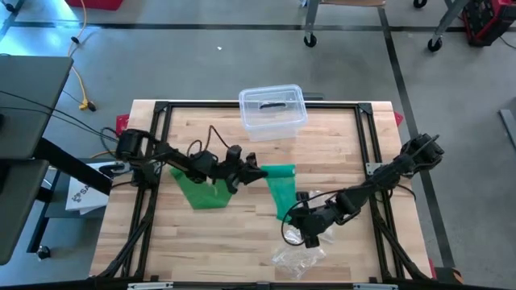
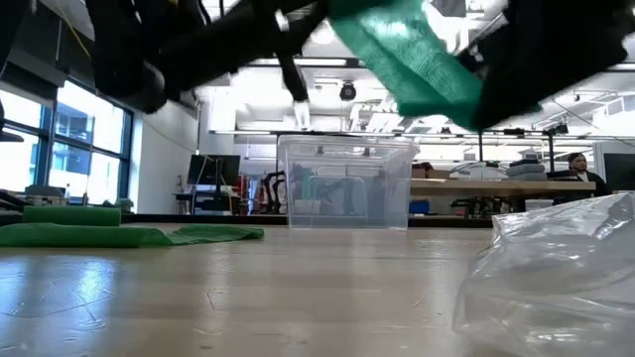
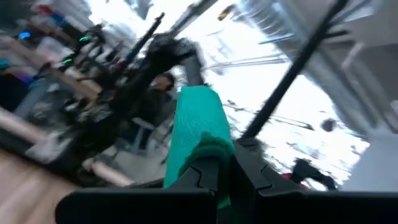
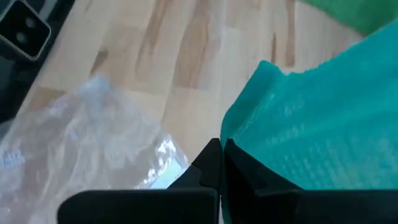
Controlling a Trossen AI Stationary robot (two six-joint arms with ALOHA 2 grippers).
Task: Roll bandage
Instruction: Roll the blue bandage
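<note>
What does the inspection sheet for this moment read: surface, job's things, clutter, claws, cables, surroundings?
Surface: wooden table, black frame around it.
Job's things: green bandage held up off the table between both claws; more green bandage lies flat on the table's left side.
Clutter: clear lidded plastic box at the far edge; crumpled clear plastic bag at the near edge.
Claws: left claw shut on the green bandage's end; right claw shut on its other end.
Cables: black cables run along both arms; yellow cable on the floor to the left.
Surroundings: grey floor, chair casters beyond the table; a person sits at a bench in the room behind.
</note>
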